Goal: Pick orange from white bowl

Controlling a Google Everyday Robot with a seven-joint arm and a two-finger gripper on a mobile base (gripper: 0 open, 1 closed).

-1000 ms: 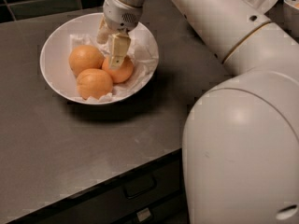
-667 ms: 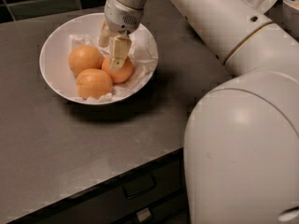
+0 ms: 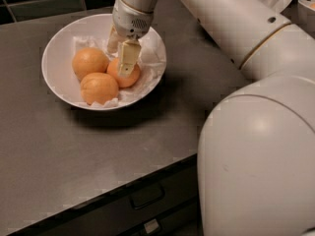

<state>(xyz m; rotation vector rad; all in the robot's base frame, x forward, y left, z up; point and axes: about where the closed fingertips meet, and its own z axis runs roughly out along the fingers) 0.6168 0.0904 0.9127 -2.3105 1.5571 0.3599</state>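
Note:
The white bowl (image 3: 56, 43), lined with crumpled white paper, sits at the back left of the dark counter. It holds three oranges. The orange (image 3: 129, 77), smaller and deeper in colour, lies at the right of the bowl. Two paler, larger oranges (image 3: 89, 62) (image 3: 99, 88) lie to its left. My gripper (image 3: 122, 63) reaches down into the bowl from above and sits right on top of the deeper orange, covering its upper part. The orange rests on the paper in the bowl.
The dark grey counter (image 3: 98, 151) has its front edge at the lower left, with drawers (image 3: 145, 195) below. My large white arm (image 3: 256, 132) fills the right side. Another white bowl (image 3: 307, 6) shows at the far top right corner.
The gripper has stayed over the deeper orange, at most settling slightly lower. The oranges and bowl have not moved.

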